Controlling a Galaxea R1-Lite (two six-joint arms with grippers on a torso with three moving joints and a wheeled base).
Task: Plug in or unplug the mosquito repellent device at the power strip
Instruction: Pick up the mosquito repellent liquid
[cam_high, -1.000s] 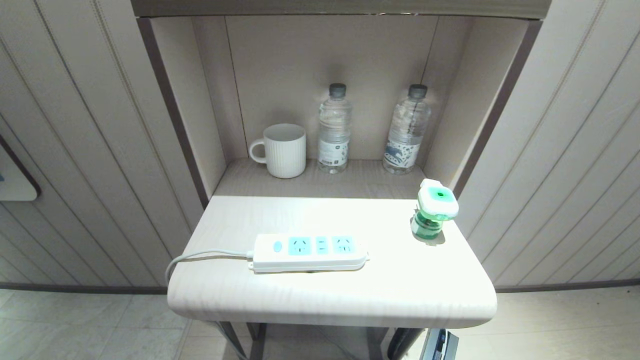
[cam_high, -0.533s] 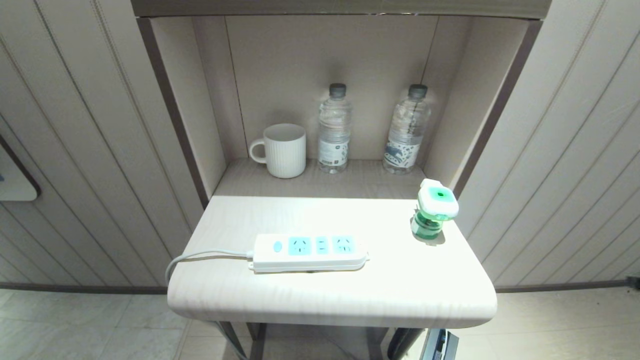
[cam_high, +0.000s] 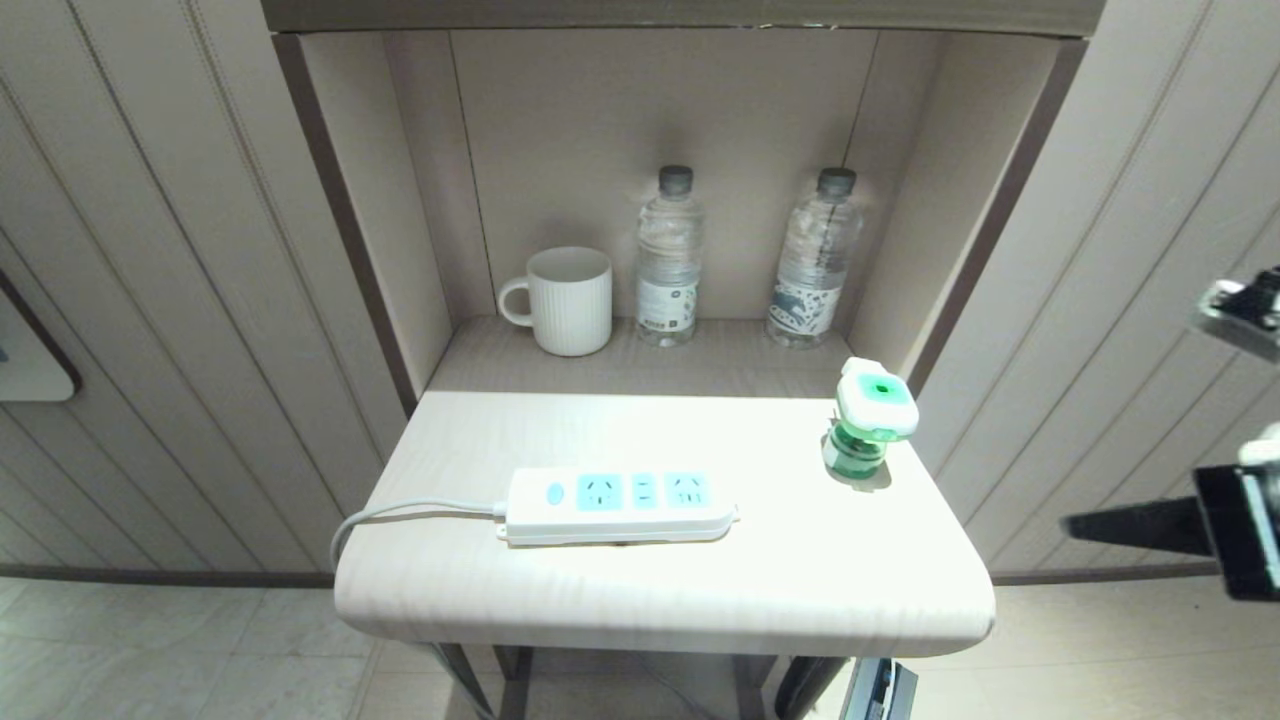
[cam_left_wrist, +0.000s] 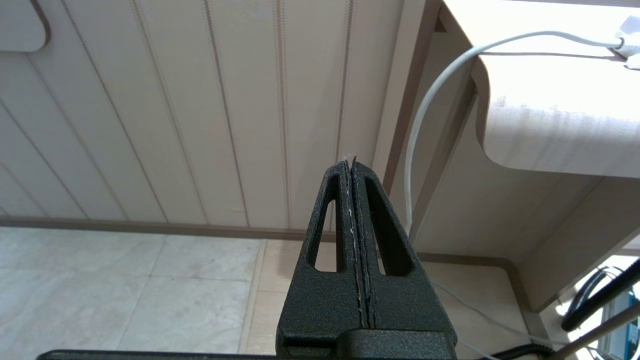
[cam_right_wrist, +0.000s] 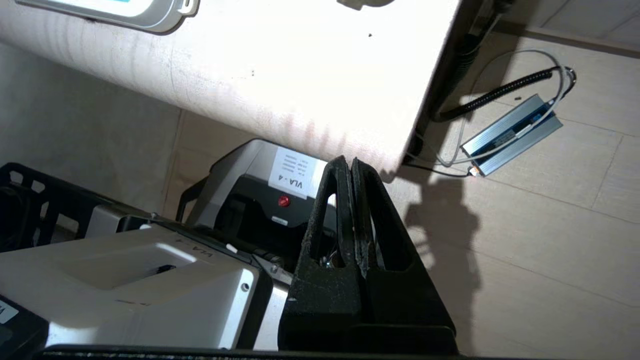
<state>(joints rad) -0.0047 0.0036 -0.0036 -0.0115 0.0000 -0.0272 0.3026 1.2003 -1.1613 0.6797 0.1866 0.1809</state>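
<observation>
While the mosquito repellent device (cam_high: 872, 417) stands unplugged near the table's (cam_high: 660, 600) right rear corner, apart from the power strip (cam_high: 618, 504), the right gripper (cam_right_wrist: 351, 162) hangs off the table's right edge and the left gripper (cam_left_wrist: 350, 161) low at its left, both pressed together and empty.

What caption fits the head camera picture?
Unplugged mosquito repellent device stands right of the power strip; right gripper enters.

A pale wood-grain tabletop with rounded front corners (cam_high: 560, 600) is carrying a long white power strip with light-blue sockets (cam_high: 618, 505) near its middle and a small white-and-green mosquito repellent device (cam_high: 868, 418), standing well apart at the back right corner. Behind it, a recessed beige shelf (cam_high: 730, 365) is holding a white ribbed mug (cam_high: 566, 300) and two clear plastic water bottles (cam_high: 668, 260).
</observation>
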